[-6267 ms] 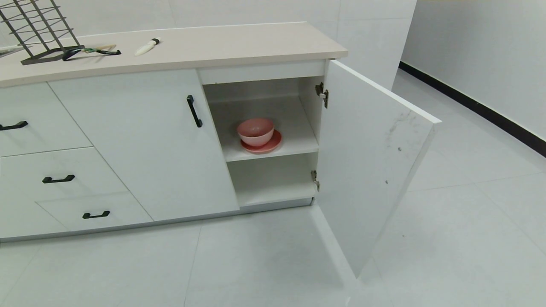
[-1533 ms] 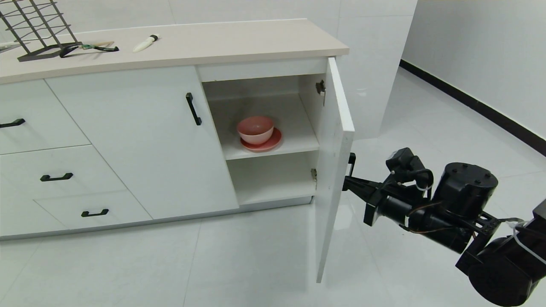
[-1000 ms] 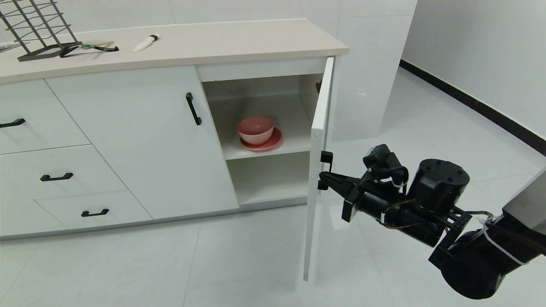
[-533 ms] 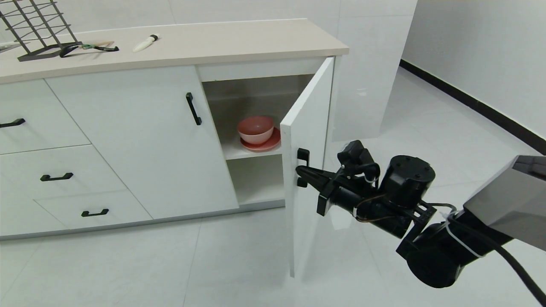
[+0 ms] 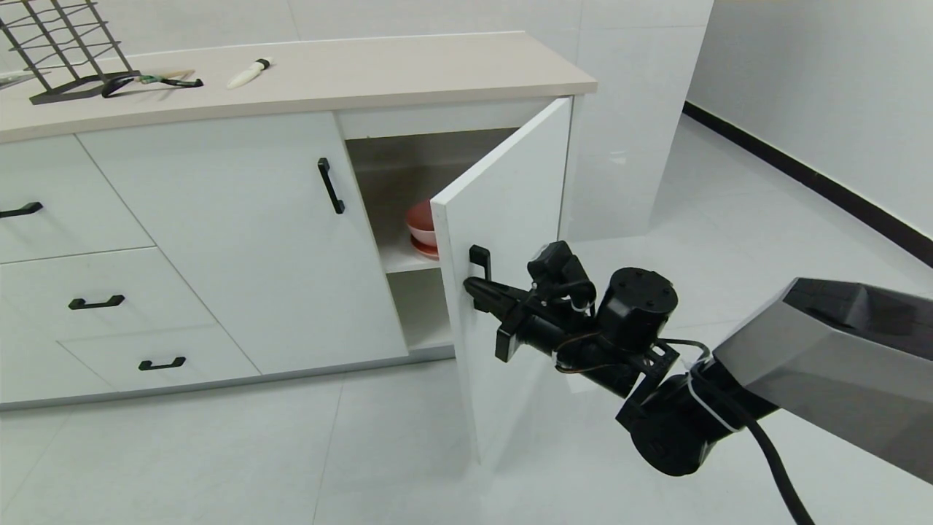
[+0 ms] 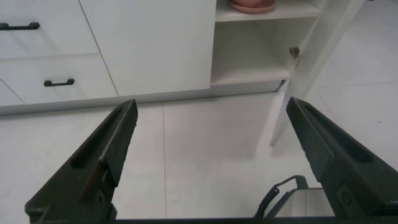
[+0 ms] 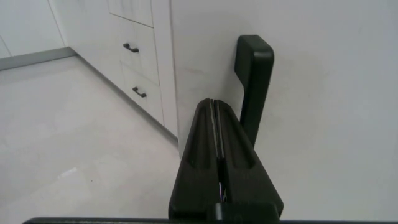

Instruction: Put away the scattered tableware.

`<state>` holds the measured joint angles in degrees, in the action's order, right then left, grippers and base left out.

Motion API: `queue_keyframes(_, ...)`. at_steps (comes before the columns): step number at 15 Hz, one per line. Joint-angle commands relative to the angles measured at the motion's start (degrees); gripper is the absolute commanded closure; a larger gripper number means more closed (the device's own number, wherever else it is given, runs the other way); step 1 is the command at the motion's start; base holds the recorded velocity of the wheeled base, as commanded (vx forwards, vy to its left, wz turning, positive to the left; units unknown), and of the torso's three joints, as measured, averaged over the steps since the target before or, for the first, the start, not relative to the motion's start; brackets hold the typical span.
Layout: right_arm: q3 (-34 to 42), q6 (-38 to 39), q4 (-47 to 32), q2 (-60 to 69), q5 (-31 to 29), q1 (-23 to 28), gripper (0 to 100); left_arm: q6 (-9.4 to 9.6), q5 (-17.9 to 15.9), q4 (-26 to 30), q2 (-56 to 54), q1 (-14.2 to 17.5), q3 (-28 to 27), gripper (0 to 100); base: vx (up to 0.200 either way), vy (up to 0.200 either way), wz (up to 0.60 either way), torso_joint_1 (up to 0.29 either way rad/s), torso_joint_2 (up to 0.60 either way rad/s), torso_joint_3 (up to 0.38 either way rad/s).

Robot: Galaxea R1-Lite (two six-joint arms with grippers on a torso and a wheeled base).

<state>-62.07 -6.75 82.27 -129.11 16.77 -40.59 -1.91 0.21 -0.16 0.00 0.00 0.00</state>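
The right gripper [image 5: 474, 286] has its two fingers pressed flat together with nothing between them, and its tip rests against the outer face of the cabinet door [image 5: 510, 182], right beside the black handle [image 5: 479, 257]. The right wrist view shows the shut fingers' seam and the handle upright just behind them. In the head view the fingers cover the lower part of the handle. The door stands partly ajar and hides most of the cabinet's inside. Past its edge only a sliver of the pink bowl [image 5: 420, 217] and the pink plate [image 5: 428, 250] under it shows, on the upper shelf [image 5: 404, 260]. The left gripper [image 6: 210, 106] hangs over the floor [image 6: 199, 143] with its fingers spread wide and empty. Its view cuts the plate off at the frame edge. On the countertop [image 5: 379, 65] sit a wire rack [image 5: 58, 51], partly cut off, and a white-handled utensil [image 5: 250, 73], too small to identify.
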Motion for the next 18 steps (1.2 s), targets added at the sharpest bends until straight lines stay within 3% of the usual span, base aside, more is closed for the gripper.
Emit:
queue_keyframes(1,-2.26,-0.01,-0.01,-1.85,0.1,-0.54,100,-0.02,-0.03,-0.02,0.09,0.0,0.0,0,0.0,0.0,0.0,0.0,0.0,0.0)
queue_keyframes(11,-14.57,0.25,0.96,-8.79,0.1,-2.12,100,-0.02,-0.03,-0.02,0.09,0.0,0.0,0,0.0,0.0,0.0,0.0,0.0,0.0)
queue_keyframes(15,-13.69,0.34,1.13,-6.77,0.1,-4.14,100,-0.02,-0.03,-0.02,0.09,0.0,0.0,0,0.0,0.0,0.0,0.0,0.0,0.0)
queue_keyframes(18,-7.27,0.34,1.31,-1.14,0.1,-6.25,100,-0.02,0.06,-0.02,0.0,0.0,0.0,0,0.0,0.0,0.0,0.0,0.0,0.0)
